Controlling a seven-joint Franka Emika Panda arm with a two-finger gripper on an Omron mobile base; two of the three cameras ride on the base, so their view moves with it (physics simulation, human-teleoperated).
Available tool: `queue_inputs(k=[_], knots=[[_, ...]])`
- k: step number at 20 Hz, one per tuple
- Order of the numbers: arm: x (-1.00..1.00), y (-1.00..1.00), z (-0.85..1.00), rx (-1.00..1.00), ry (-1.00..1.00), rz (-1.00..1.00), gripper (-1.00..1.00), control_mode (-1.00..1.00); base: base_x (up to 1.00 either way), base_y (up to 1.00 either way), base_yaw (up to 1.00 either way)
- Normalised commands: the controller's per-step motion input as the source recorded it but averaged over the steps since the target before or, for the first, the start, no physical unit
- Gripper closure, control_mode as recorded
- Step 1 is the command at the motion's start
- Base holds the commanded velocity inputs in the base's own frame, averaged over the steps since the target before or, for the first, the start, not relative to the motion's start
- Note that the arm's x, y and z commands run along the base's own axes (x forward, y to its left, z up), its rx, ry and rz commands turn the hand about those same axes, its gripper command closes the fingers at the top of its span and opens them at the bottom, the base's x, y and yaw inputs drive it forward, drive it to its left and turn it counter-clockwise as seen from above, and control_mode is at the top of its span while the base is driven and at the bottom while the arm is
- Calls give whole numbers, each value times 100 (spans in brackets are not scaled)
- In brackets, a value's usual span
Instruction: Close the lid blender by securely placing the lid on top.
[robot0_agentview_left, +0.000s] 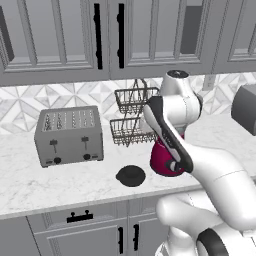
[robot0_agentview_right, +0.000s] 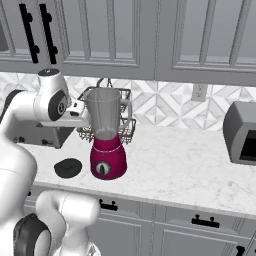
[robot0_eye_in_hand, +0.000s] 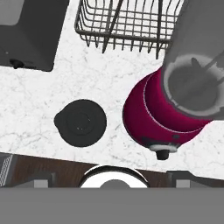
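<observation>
I am at the reaching step: the lid (robot0_eye_in_hand: 80, 122) lies near the front edge of the surface (robot0_eye_in_hand: 39, 109), just beside the blender (robot0_eye_in_hand: 164, 116). Next I must descend over its knob. My pincer's opening I cannot tell.

Legible text, labels, brands, numbers, signs: none. Blender (robot0_agentview_right: 107, 145) dial unmarked; toaster (robot0_agentview_left: 69, 136) front shows knobs and levers without readable markings; lid (robot0_eye_in_hand: 81, 122) plain black; cabinet doors unlabelled.

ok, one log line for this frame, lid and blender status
phase: pre-grasp | lid: on counter left of blender, untouched | blender jar: open, no lid | toaster: behind lid
</observation>
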Motion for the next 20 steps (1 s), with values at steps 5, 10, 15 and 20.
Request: queue_inputs(k=[5,10,15,20], knots=[[0,40,-52,-5,0,0,-100,-100,0,0,0],[0,45,-58,-4,0,0,-100,-100,0,0,0],[0,39,-56,-1,0,0,-100,-100,0,0,0],[0,22,-47,0,0,-2,-100,-100,0,0,0]])
